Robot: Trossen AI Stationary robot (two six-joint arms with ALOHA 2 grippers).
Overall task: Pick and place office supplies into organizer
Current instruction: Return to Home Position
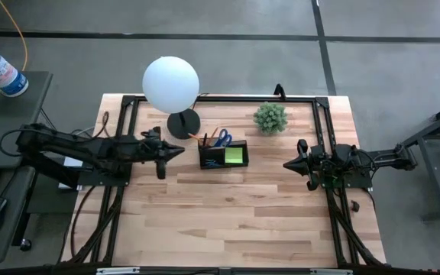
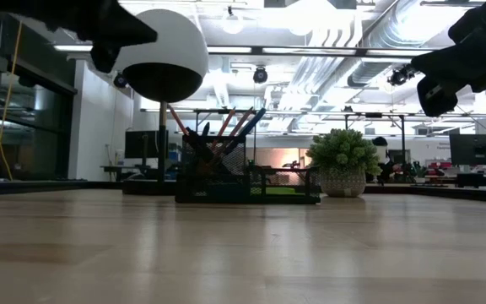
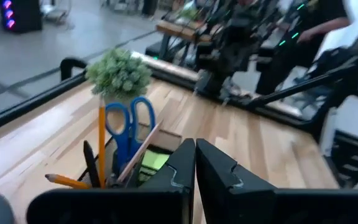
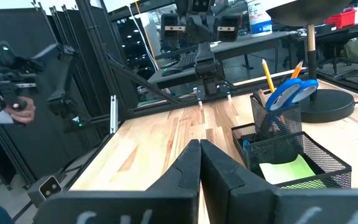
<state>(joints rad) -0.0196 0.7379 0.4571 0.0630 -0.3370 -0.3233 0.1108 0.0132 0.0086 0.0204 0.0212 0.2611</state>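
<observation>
Left gripper (image 1: pixel 179 150) and right gripper (image 1: pixel 289 163) both pressed together, empty; left sits near the black wire-mesh desk organizer (image 1: pixel 214 165), so a sloppy retract could clip its upright orange pencils (image 3: pixel 101 146).

matte black left arm (image 1: pixel 75 145) and right arm (image 1: pixel 373 160), cabled, with wedge-shaped tool fingers (image 3: pixel 173 174).

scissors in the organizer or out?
In. The blue-handled scissors stand handles-up in the tall mesh cup of the organizer, beside the pencils.
</observation>
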